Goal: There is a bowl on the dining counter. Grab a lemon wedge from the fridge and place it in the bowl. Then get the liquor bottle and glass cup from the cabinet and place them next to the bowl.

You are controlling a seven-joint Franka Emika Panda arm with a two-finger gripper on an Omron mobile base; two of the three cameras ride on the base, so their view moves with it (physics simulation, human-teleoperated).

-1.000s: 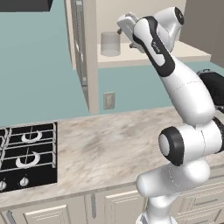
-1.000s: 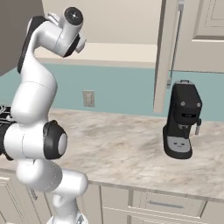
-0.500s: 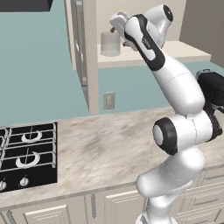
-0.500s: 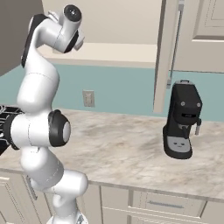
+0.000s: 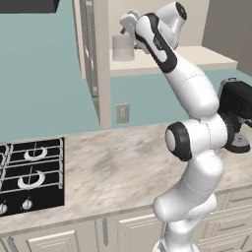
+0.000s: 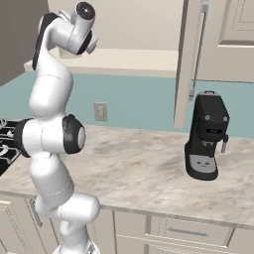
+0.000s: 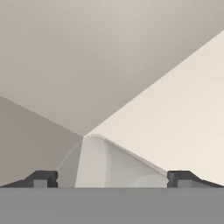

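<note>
1. Left base view: one open cabinet [image 5: 162, 54], its door [image 5: 91, 54] swung wide, and that cabinet is our landmark. Its pale shelf runs above the teal wall.
2. One marble wall counter [image 5: 123, 167] lies below the cabinet. One black stove [image 5: 29, 172] sits at its left end; one black coffee machine [image 6: 206, 136] stands under the cabinet's right side.
3. One white arm reaches up into the cabinet, and its gripper [image 5: 129, 22] hangs right at the shelf's left end.
4. One glass cup [image 5: 123, 47] stands upright on the cabinet shelf, just beside the gripper. In the hand view the glass cup [image 7: 109, 164] rises between the two dark fingertips [image 7: 41, 178].
5. The claw is spread wide, one tip on each side of the cup, not pinching yet.
6. Handling call: the cup looks light, rigid, smooth and breakable, so likely slippery. Best taken across its straight wall at mid-height, squeezed gently and kept upright.
7. I can make out no bottle on the shelf from here.
</note>
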